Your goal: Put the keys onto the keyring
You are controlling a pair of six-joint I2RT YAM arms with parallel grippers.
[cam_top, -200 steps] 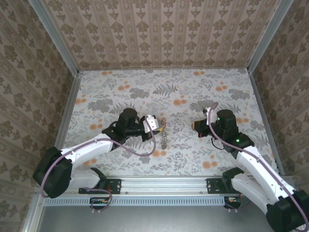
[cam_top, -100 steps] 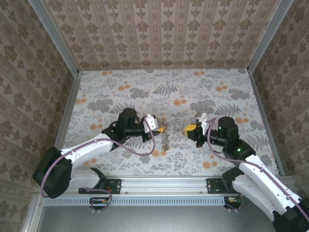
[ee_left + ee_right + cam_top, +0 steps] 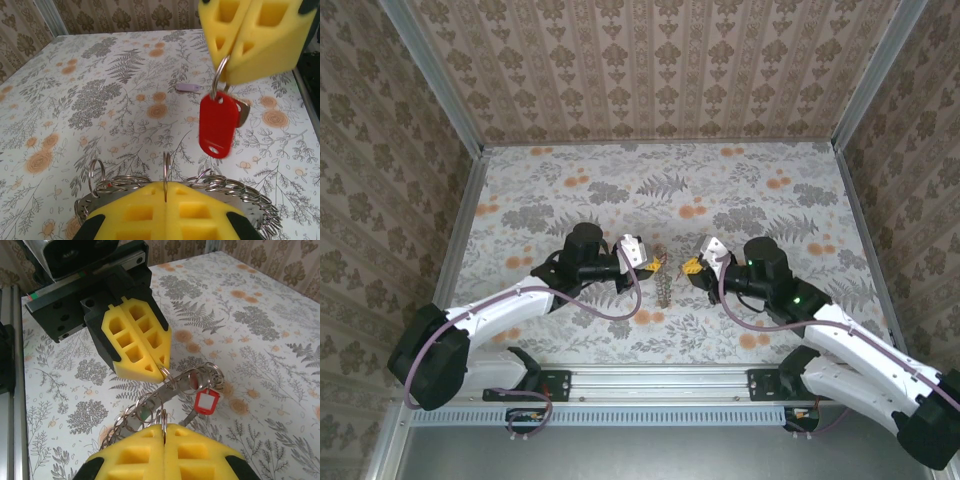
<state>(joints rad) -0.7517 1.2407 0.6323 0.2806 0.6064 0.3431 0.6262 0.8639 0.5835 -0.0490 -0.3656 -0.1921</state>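
**Both fingers clenched, key beside ring**

My left fingers [image 3: 135, 212] are clenched on a small loop at the rim of the keyring [image 3: 242, 192]. It sits between the arms, toward the near edge of the surface [image 3: 620, 170]. My right fingers [image 3: 260, 45] grip the wire loop carrying a red-tagged key [image 3: 217, 122], just beside it.

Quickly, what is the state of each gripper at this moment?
Left gripper: closed, pinching a small loop on the keyring.
Right gripper: closed, holding the red-tagged key by its ring.
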